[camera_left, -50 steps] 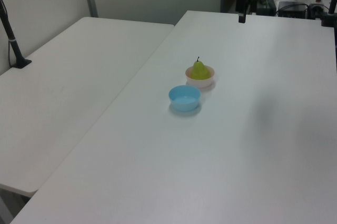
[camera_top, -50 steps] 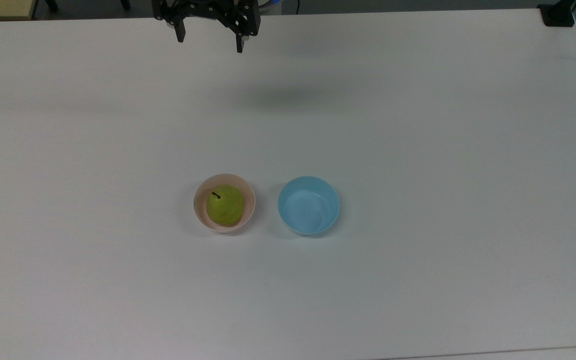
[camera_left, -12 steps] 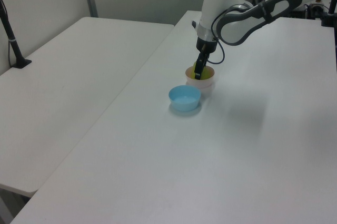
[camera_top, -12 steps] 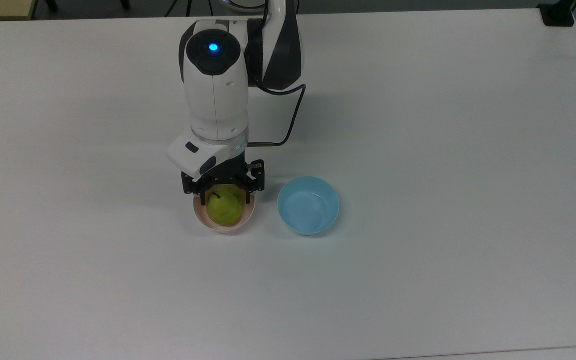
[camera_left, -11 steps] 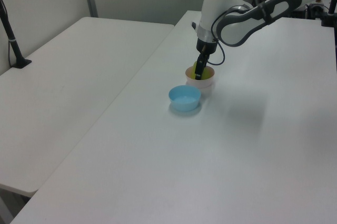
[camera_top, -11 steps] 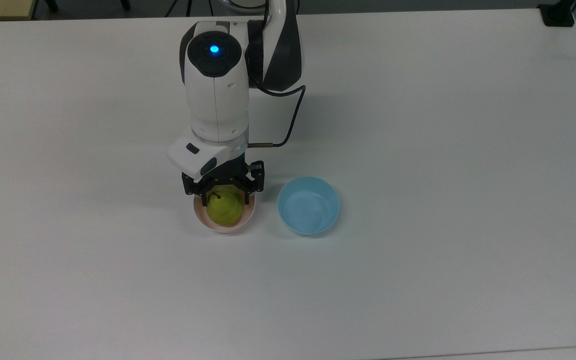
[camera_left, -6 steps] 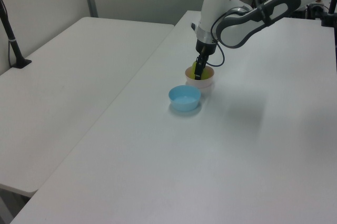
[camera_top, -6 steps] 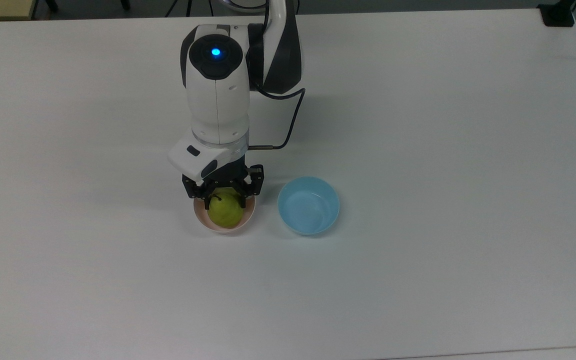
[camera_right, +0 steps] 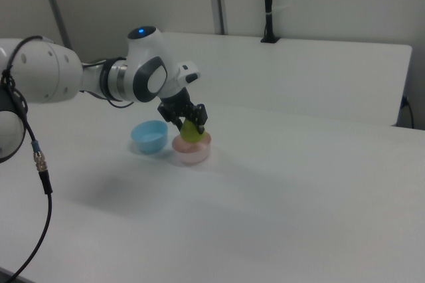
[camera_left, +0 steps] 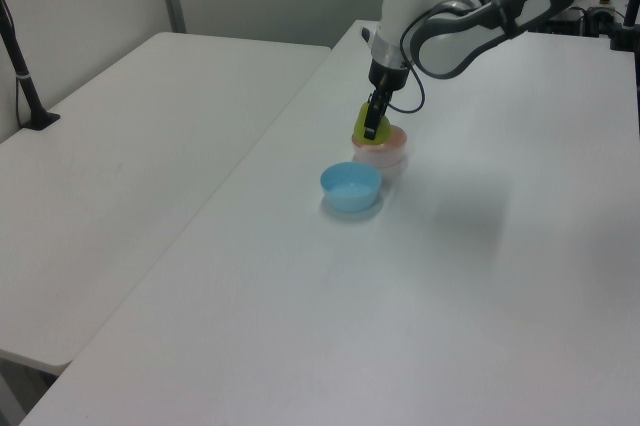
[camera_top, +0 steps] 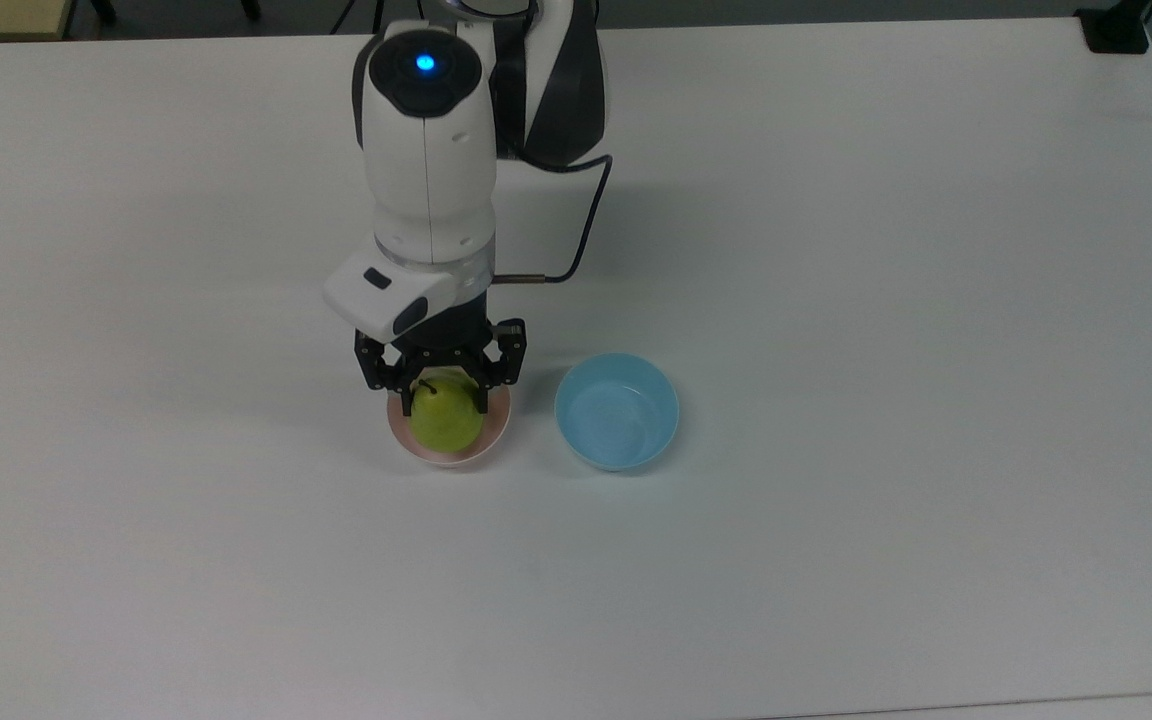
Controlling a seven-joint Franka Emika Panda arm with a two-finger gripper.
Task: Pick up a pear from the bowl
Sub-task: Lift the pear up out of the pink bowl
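Note:
The yellow-green pear (camera_top: pixel 446 422) hangs between the black fingers of my gripper (camera_top: pixel 442 403), which is shut on it. It is lifted to about the rim of the pale pink bowl (camera_top: pixel 484 450) in the middle of the white table. In the left view the pear (camera_left: pixel 364 123) sits at about the bowl's rim with the gripper (camera_left: pixel 371 132) around it. The right view shows the pear (camera_right: pixel 192 131) at about the rim of the bowl (camera_right: pixel 192 153), held by the gripper (camera_right: pixel 190 125). The dark stem peeks out beside one finger.
A light blue bowl (camera_top: pixel 617 410) stands close beside the pink one, on the top view's right, also seen as the blue bowl (camera_left: pixel 350 186) and the blue bowl (camera_right: pixel 149 135). The white arm reaches in from the top view's upper edge. A second table (camera_left: pixel 120 166) adjoins.
The gripper came down over the bowl, shut on the pear, and over the last half second rose with it, so the pear now hangs at about the bowl's rim.

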